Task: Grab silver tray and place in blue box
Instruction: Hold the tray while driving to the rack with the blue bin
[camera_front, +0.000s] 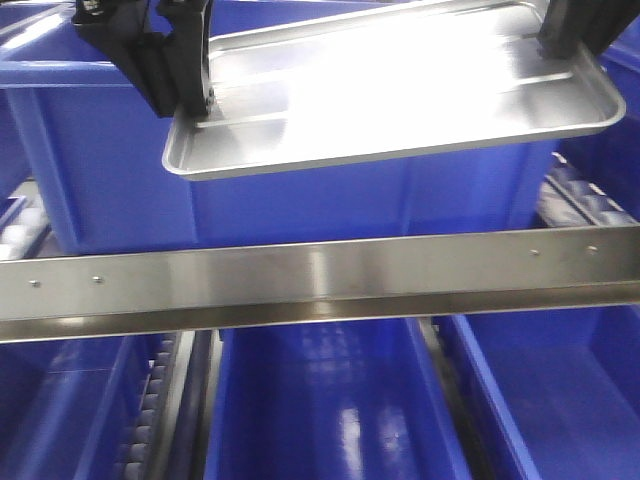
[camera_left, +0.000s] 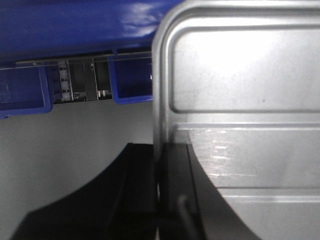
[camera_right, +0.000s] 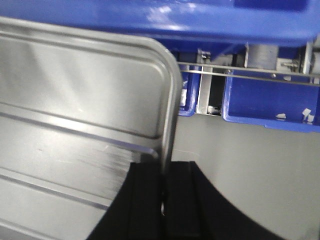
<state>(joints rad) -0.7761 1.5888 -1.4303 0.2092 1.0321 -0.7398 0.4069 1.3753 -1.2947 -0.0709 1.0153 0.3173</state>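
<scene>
The silver tray (camera_front: 400, 100) hangs in the air, carried between both arms, with bright glare washing out much of its floor. From the front it sits slanted, its left end lower than its right, and its near rim crosses in front of the upper wall of the blue box (camera_front: 110, 170) just behind it. It hides much of the box's top rim, so I cannot tell how far it reaches over the opening.

The left gripper (camera_front: 200, 105) has its black jaws clenched on the tray's left rim. The left wrist view shows this close up: the rim of the tray (camera_left: 240, 75) runs straight down into the left gripper (camera_left: 161, 165), one jaw on each side of the edge.

The right gripper (camera_front: 560, 45) grasps the opposite end near the top right corner of the front view. In the right wrist view the tray (camera_right: 75, 100) shows its long ridges, and the right gripper (camera_right: 164, 175) is pinched on its rim.

Below, a polished metal rail (camera_front: 320, 285) spans the scene, with glossy blue bins (camera_front: 330, 410) beneath it.
</scene>
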